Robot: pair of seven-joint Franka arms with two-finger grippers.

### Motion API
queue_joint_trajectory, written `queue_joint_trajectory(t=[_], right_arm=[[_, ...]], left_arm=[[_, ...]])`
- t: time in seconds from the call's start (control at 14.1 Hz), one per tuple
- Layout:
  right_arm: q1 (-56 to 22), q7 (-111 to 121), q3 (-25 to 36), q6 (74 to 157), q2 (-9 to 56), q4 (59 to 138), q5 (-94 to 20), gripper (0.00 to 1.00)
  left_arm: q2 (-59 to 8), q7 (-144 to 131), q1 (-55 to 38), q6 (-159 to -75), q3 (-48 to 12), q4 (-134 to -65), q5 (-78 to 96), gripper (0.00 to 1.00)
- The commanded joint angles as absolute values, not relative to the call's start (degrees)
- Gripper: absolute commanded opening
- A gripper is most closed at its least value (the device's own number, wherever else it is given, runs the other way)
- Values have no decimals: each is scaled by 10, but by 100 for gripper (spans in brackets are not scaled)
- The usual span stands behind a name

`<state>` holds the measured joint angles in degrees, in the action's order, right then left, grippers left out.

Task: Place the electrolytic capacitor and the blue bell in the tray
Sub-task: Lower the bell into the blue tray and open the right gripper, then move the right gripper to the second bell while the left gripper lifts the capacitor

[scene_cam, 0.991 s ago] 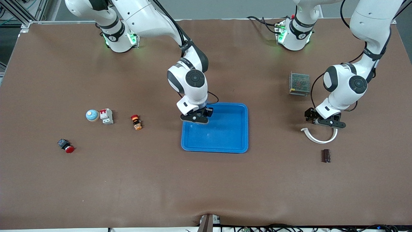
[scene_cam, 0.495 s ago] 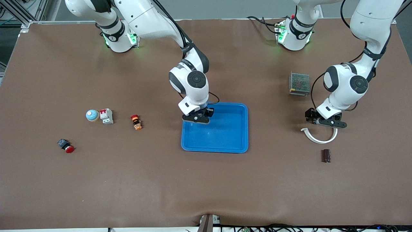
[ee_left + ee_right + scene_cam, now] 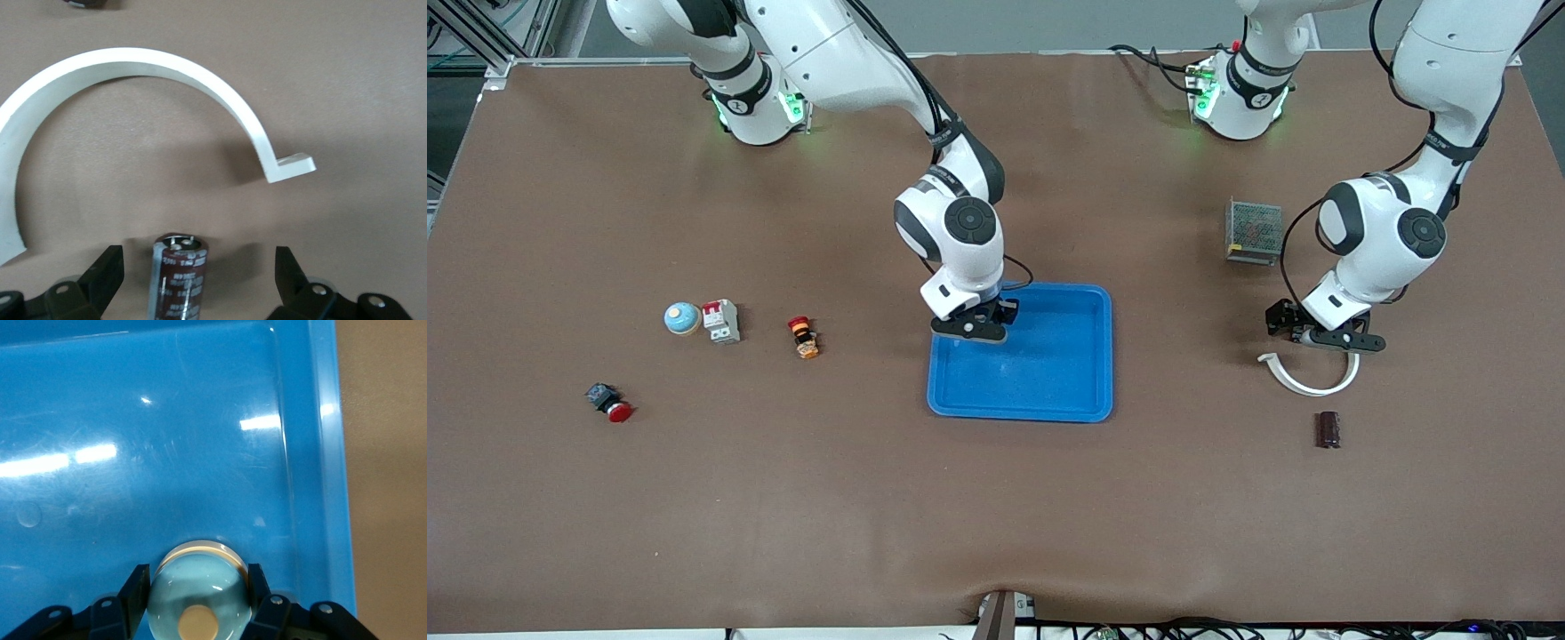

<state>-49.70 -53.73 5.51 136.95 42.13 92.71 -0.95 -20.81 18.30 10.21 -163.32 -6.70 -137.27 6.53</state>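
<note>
Over the tray [image 3: 1049, 391], right pincer [image 3: 198, 600] pinching blue bell [image 3: 200, 593] — left pincer [image 3: 197, 283] spread around the capacitor [image 3: 179, 277].

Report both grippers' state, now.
Left gripper: open, jaws either side of a capacitor, not gripping.
Right gripper: shut on a blue bell over the tray.

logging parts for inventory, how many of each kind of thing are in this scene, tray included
blue bells: 2
capacitors: 2
red-capped push buttons: 2
circuit breaker: 1
mesh box: 1
white curved strip: 1
blue tray: 1
total: 10
</note>
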Motion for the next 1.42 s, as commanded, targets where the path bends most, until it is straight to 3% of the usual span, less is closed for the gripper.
queue_joint_trajectory(t=[0.0,0.35,0.92,1.34], right_arm=[[-502,-551,57,1375,419,929,5,100],[-497,-544,57,1355,398,921,4,100],[-429,-445,56,1103,255,882,-9,100],[-296,-213,57,926,201,818,-9,100]], left_arm=[[-196,214,145,-1622,-104,-1375,77,100],[-199,218,143,-1622,-104,-1375,78,100],[-210,217,139,-1627,-102,-1375,70,100],[-211,226,142,-1635,-99,-1375,69,100]])
